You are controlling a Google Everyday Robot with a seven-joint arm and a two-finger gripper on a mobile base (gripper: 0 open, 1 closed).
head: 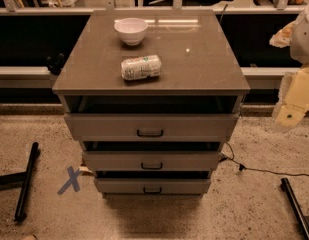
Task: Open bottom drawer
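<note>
The bottom drawer (152,185) is the lowest of three grey-brown drawers in a cabinet at the centre of the view. Its flat front is narrow and has a small black handle (152,190) in the middle. A dark gap shows above its front. The middle drawer (152,160) and the wider top drawer (150,127) sit above it. My gripper (290,115) is a cream-coloured part at the right edge, higher than the top drawer and well to the right of the cabinet. It touches nothing.
On the cabinet top (204,59) stand a white bowl (131,30) and a lying can (141,67). A black cable (259,170) runs on the floor at the right. Black bars (26,181) lie left and at lower right (295,206). A blue X (70,180) marks the floor.
</note>
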